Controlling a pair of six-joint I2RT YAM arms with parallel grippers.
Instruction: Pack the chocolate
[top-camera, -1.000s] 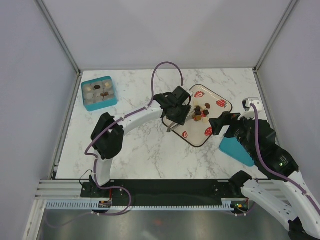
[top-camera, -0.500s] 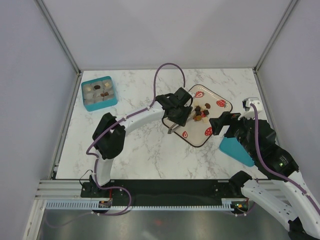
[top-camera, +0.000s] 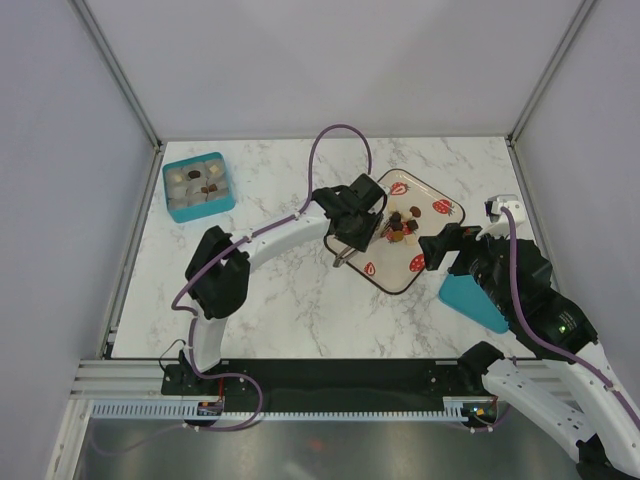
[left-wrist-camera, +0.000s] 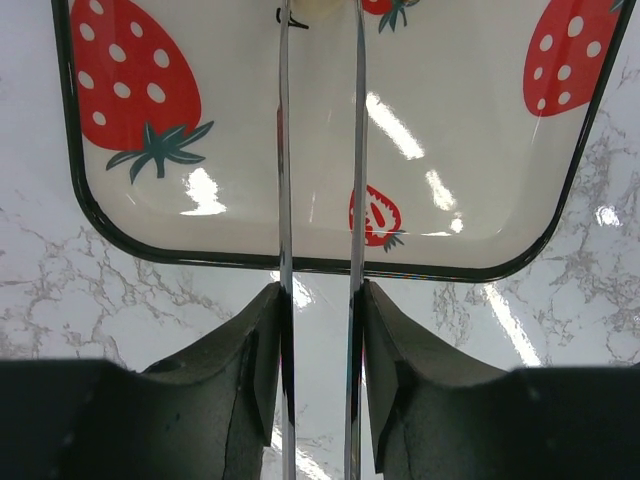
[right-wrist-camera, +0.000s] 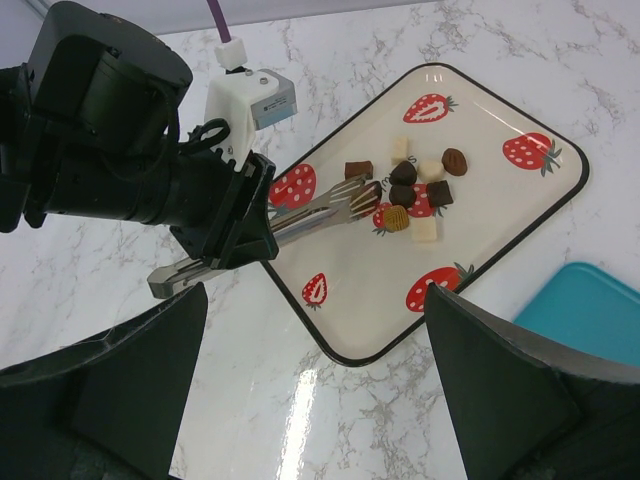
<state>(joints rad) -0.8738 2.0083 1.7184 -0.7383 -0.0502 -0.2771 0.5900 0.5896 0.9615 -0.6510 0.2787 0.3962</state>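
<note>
While the left gripper (top-camera: 358, 225) clamps the metal tongs (top-camera: 345, 256) near their back end, the view from above shows the tips reaching into the chocolate pieces (top-camera: 402, 225) grouped in the middle of the strawberry tray (top-camera: 395, 274). The teal compartment box (top-camera: 170, 196), with a few pieces in it, stands well apart at the far left. The right gripper (top-camera: 440, 248) hangs wide and empty near the tray's right edge, just beside a teal lid (top-camera: 470, 298).

From the left wrist, the two blades run almost parallel with a narrow gap, partly pressed together. A pale piece (left-wrist-camera: 318, 8) sits at the picture's top edge, and I cannot tell if the tips nip it.

From the right wrist, the tips lie just beside a brown square piece (right-wrist-camera: 358, 169).

I judge the step is picking one piece. Next, the left gripper opens again, and the tongs stay over the tray.
</note>
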